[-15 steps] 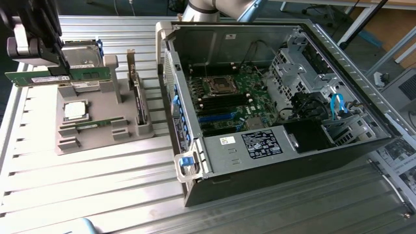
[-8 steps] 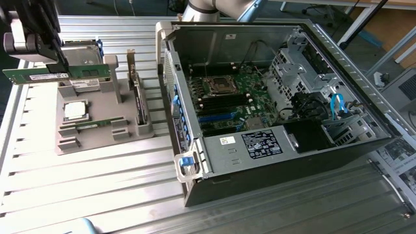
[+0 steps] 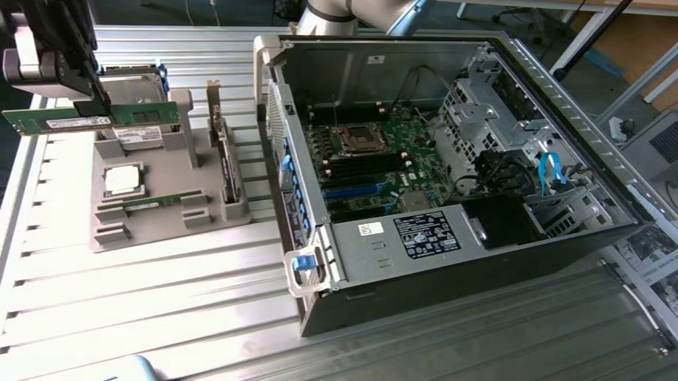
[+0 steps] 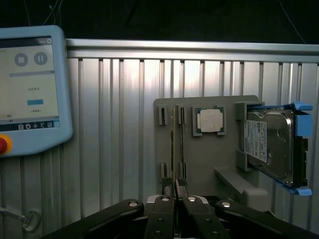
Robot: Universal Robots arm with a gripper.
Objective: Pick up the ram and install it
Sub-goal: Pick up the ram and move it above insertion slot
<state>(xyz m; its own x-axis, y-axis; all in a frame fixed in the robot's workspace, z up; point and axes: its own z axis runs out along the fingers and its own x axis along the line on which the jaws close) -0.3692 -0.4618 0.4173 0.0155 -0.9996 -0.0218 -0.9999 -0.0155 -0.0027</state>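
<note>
Green circuit-board ram stick (image 3: 59, 121), long and narrow, sits pinched in my jaws above the grey plastic holder tray (image 3: 159, 230). Its long axis is level, and the open computer case (image 3: 360, 63) lies toward the exterior view's right.

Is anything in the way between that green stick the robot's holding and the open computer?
Nothing visible blocks it. The gripper holds the ram above the tray; the case lies open with its motherboard exposed. Only the case's near wall and the tray's upright cards lie between, seemingly lower.
</note>
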